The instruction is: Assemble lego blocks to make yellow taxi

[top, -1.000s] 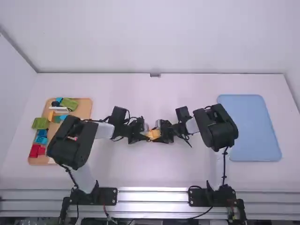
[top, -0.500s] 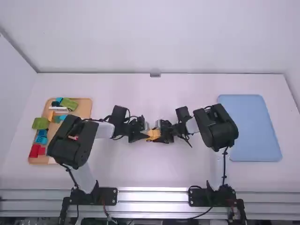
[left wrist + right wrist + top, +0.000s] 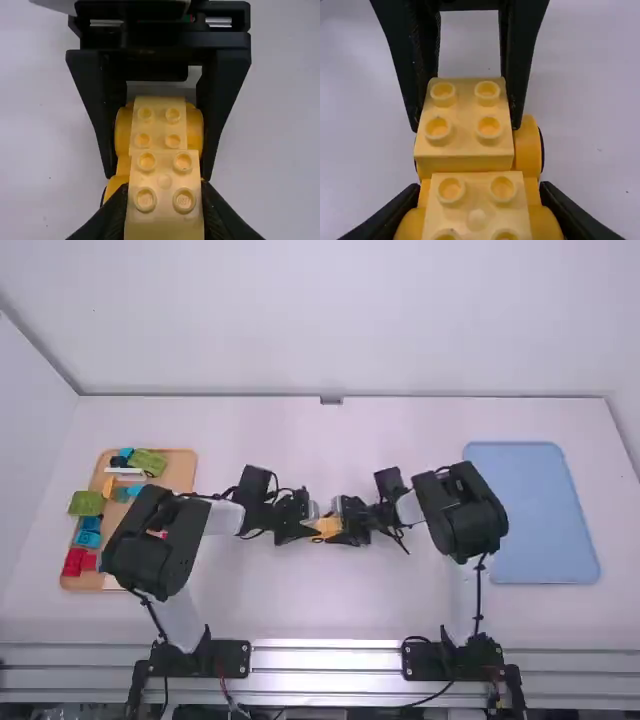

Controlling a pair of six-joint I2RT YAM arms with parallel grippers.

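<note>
White table, pale wall behind, top of frame. Yellow build at ctr of frame. L gripper clamped on outer yellow brick; R gripper clamped on wheeled yellow base, w/ inner yellow brick on top. Main risk: crooked seat, outer brick offset to one side of base & riding higher; can't tell if studs engaged. Also poss.: base tipped or slipped from uneven press; inner brick knocked by L gripper, v. close. Wood tray, left of frame: green blocks, blue blocks, red blocks, etc. Blue tray, right of frame: prob. for finished taxi.
</note>
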